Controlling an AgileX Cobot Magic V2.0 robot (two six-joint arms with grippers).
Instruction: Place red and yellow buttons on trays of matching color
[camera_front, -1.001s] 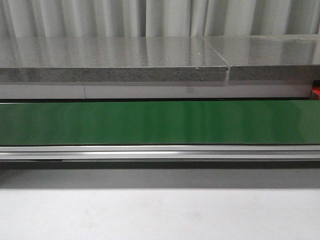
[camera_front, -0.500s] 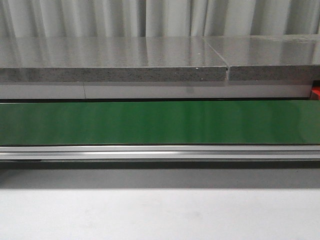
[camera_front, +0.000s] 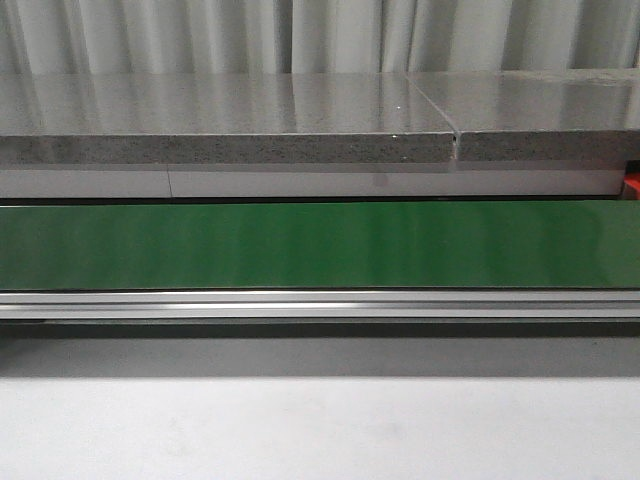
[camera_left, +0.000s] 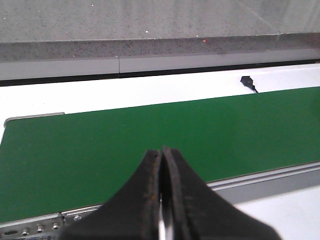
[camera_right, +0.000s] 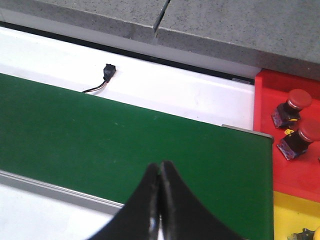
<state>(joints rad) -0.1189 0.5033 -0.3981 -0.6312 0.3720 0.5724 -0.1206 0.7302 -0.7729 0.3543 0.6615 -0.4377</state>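
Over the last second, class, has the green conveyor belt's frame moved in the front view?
No. The green conveyor belt sits at the same place under the grey stone counter, whose seam is unchanged.

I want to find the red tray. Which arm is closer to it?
The right one. Its gripper hovers over the green belt with the red tray just beyond the belt's end. The left gripper sees only belt, no tray in its view.

light: even, soft | glare: grey counter (camera_front: 220, 105) sheen | shadow: below conveyor rail (camera_front: 320, 305) | focus: fairly sharp
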